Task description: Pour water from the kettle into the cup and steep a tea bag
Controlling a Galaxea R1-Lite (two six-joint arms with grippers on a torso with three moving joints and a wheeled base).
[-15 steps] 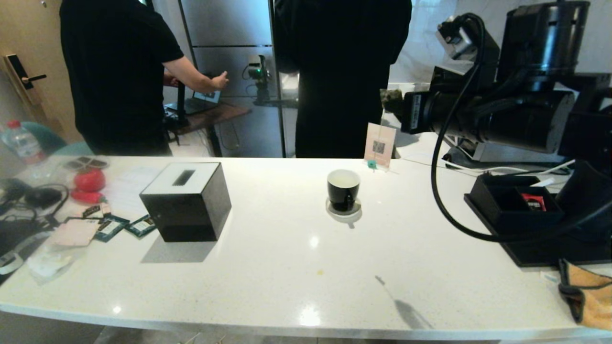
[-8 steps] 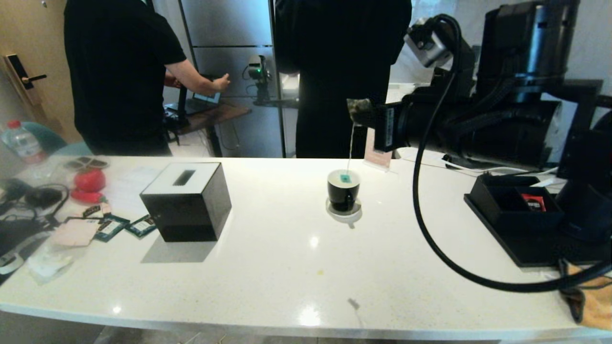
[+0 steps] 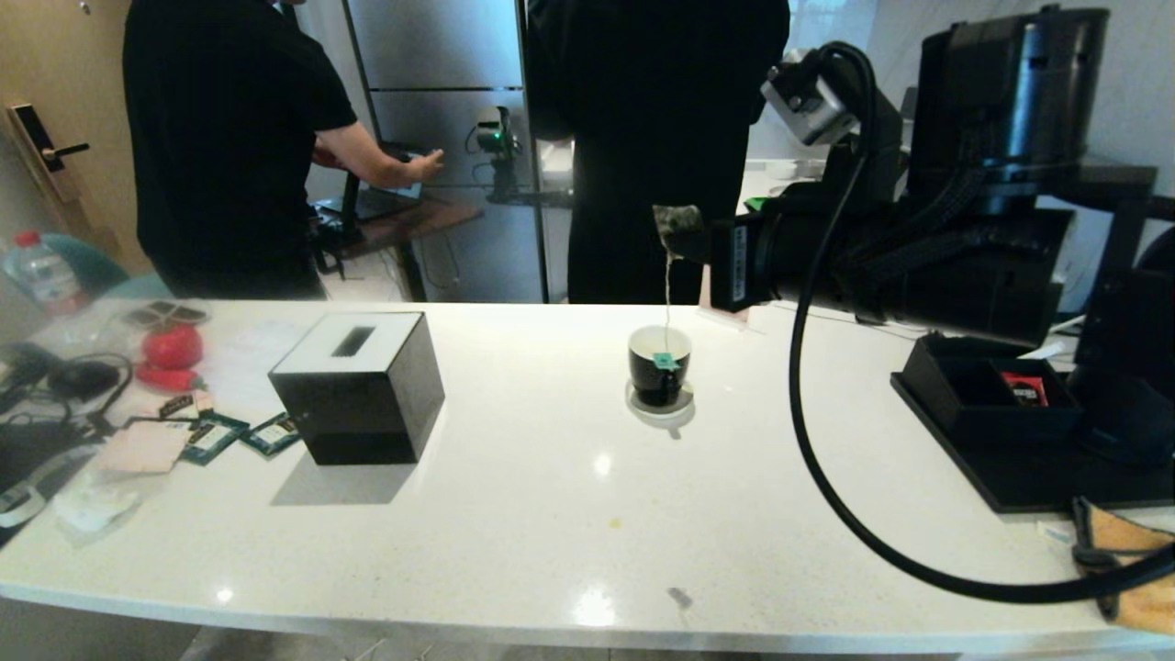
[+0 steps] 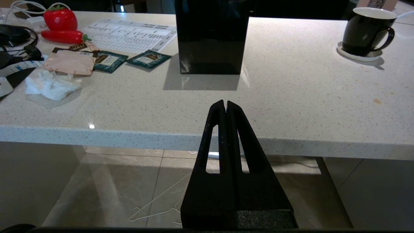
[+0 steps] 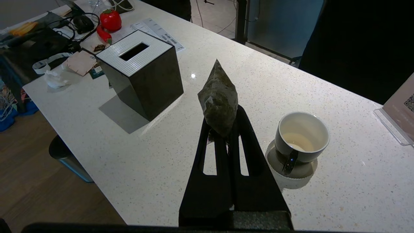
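Surfaces: stone, ceramic, mesh.
Speckled polished countertop (image 3: 551, 514); glossy black cup (image 3: 658, 365); translucent mesh tea bag (image 5: 218, 98); glossy tissue box (image 3: 358, 387).

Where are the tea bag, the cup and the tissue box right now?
tea bag (image 5: 218, 98), right wrist view: middle of the pouch pinched in the right gripper (image 5: 226, 129).
cup (image 3: 658, 372), head view: black outer wall, on its saucer.
tissue box (image 3: 358, 404), head view: dark front face.

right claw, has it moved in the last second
Yes. In the head view the right claw, shut on the tea bag, has swung leftward from beside the sign to above the cup; the cup stayed put.
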